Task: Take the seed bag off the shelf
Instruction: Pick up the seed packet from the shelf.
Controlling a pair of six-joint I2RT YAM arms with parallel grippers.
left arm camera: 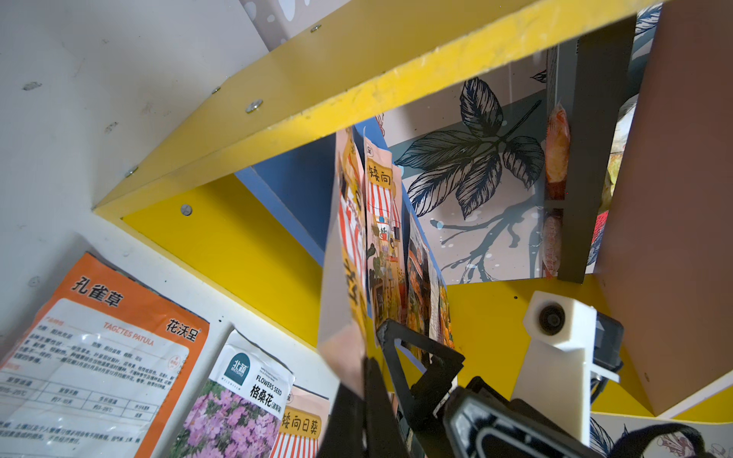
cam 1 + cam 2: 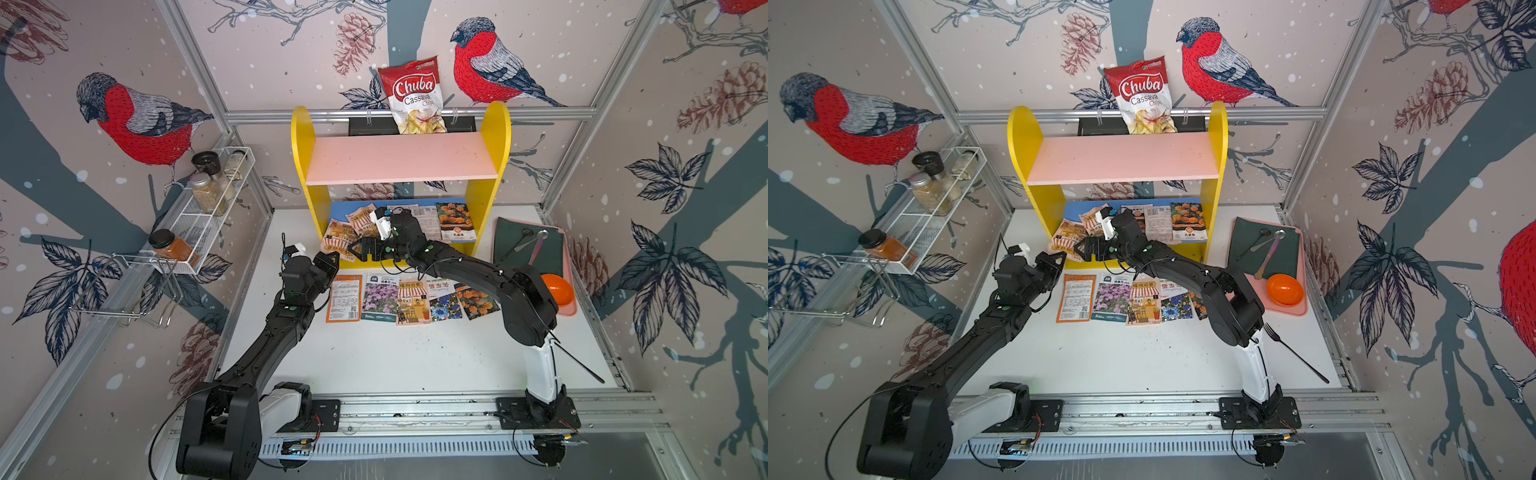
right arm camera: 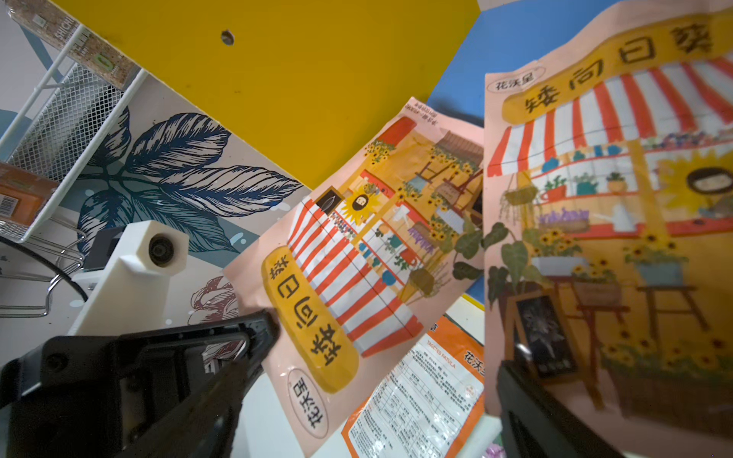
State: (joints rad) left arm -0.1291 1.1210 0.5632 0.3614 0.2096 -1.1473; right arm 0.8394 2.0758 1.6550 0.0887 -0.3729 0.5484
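Note:
The shelf (image 2: 301, 141) has yellow sides, a pink upper board and a blue lower board (image 2: 338, 210). Several seed bags lie on the lower board. A pink seed bag (image 2: 337, 241) printed with a striped flower shop hangs over the board's front left edge. My left gripper (image 2: 333, 261) is shut on its lower corner; in the left wrist view the bag (image 1: 345, 277) stands edge-on in the gripper (image 1: 363, 380). My right gripper (image 2: 359, 249) is open just right of it. A second, similar bag (image 3: 614, 198) lies by the right gripper (image 3: 369, 416).
Several seed bags (image 2: 380, 297) lie in a row on the table before the shelf. A chips bag (image 2: 413, 95) stands behind the top board. A wire rack (image 2: 212, 195) with spice jars hangs left. A pink tray (image 2: 571, 266), orange bowl (image 2: 557, 289) and fork (image 2: 577, 361) lie right.

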